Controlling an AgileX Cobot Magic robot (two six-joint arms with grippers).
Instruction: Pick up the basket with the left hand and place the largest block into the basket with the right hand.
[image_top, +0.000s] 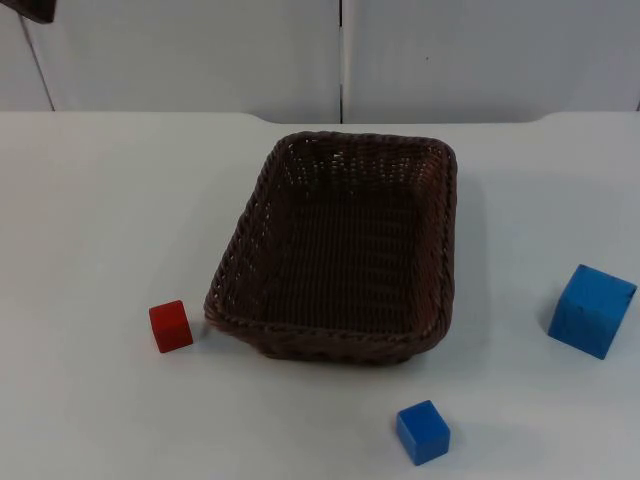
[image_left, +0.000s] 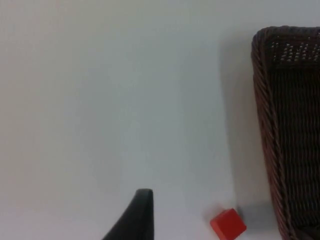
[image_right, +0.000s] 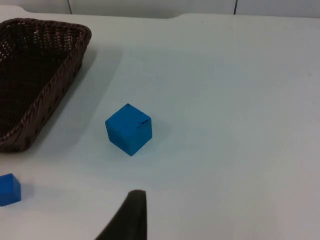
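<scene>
While basket (image_top: 345, 250) sits on white table (image_top: 100, 200), left gripper is open, right gripper state indiscernible.

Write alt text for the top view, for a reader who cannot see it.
An empty dark brown wicker basket sits on a white table, with a small red block close beside its near left corner. A large blue block lies off to its right and a smaller blue block in front.
</scene>
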